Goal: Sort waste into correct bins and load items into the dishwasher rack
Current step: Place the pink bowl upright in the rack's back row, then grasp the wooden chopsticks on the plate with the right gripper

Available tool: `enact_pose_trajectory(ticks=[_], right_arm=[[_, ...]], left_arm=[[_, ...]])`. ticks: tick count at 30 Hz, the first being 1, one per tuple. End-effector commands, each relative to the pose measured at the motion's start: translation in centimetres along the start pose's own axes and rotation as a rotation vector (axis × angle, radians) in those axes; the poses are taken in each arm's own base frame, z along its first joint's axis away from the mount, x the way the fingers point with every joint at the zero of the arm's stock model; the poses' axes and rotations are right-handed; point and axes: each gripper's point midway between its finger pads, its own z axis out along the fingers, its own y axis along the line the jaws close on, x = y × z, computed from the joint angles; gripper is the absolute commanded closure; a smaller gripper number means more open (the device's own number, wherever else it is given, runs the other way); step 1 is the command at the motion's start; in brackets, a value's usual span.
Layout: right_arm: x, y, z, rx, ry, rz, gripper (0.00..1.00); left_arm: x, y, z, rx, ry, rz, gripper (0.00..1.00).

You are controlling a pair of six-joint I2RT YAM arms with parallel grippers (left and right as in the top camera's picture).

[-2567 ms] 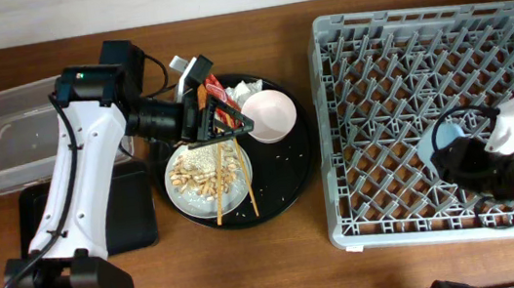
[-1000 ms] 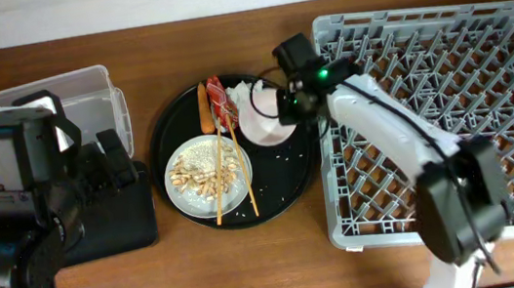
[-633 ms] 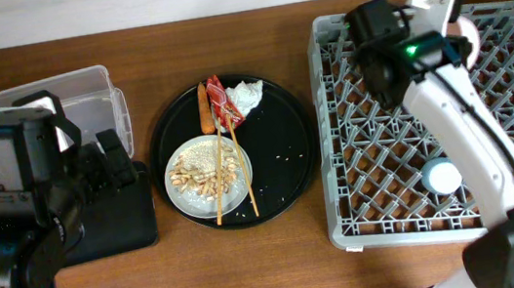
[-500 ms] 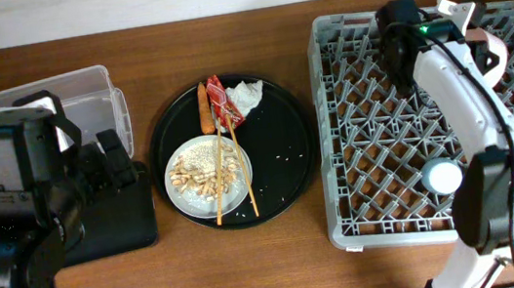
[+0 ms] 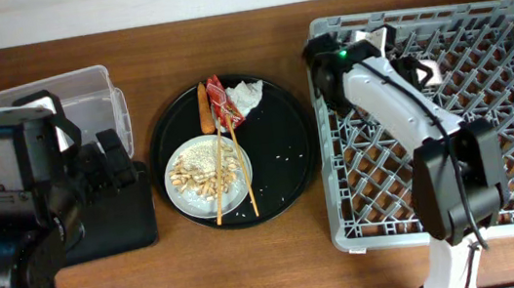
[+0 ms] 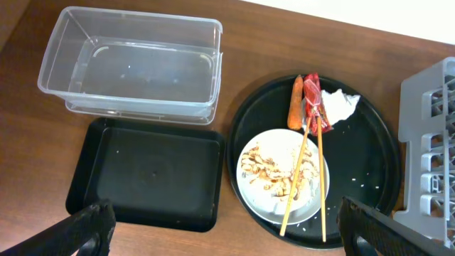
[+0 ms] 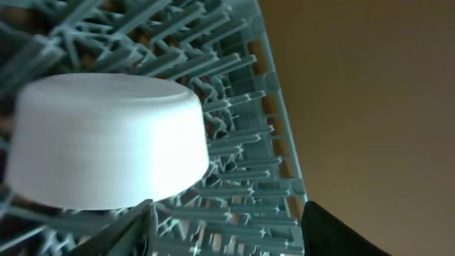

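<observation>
Tabletop; black tray unhidden from left wrist

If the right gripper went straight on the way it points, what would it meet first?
Probably the pegs of the dishwasher rack, just beside the white bowl. The open right gripper lines up slightly off the bowl's side, though depth is unclear.

light: even, soft indoor | shadows: faint | overhead, left wrist: sharp | right wrist: dishwasher rack close, blurred

Rack cut off rt edge; bowl blurry.
</observation>
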Motion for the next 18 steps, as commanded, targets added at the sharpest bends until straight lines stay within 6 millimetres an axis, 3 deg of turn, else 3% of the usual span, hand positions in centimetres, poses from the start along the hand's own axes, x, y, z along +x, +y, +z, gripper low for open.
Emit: enact_pose_trajectory(ticks=[1, 4, 5, 6, 7, 8, 10, 14, 18], right_arm=[[-1.4, -0.1, -5.6, -0.24, -0.022, 0.08, 0.34], [-0.2, 4.5, -13.0, -0.658, 0.026, 0.072, 0.33], [0.8, 7.2, -16.5, -0.862, 0.076, 0.046, 0.33], [1.7, 10.2, -20.9, -1.107, 0.117, -0.01, 0.37], [1.9, 12.0, -24.1, -1.265, 0.116, -0.062, 0.42], [2.0, 13.7, -26.0, -1.339, 0.104, -0.083, 0.48], [3.6, 17.7, -28.0, -1.362, 0.099, -0.161, 0.57], [9.1, 24.7, -27.6, -1.297, 0.191, -0.325, 0.71], [9.0, 25.7, -26.6, -1.254, 0.175, -0.323, 0.76]], left_arm=[[-0.1, 0.3, -0.2, -0.013, -0.012, -0.01, 0.01], [-0.1, 0.3, -0.2, -0.013, -0.012, -0.01, 0.01], [-0.1, 0.3, -0.2, -0.013, -0.012, -0.01, 0.01], [-0.1, 0.3, -0.2, -0.013, -0.012, -0.01, 0.01], [-0.1, 0.3, -0.2, -0.013, -0.012, -0.01, 0.01], [-0.1, 0.3, -0.2, -0.013, -0.012, -0.01, 0.01], [-0.1, 0.3, -0.2, -0.013, -0.012, -0.01, 0.01], [-0.1, 0.3, -0.2, -0.013, -0.012, -0.01, 0.01], [-0.1, 0.3, -0.2, -0.013, -0.012, -0.01, 0.01]])
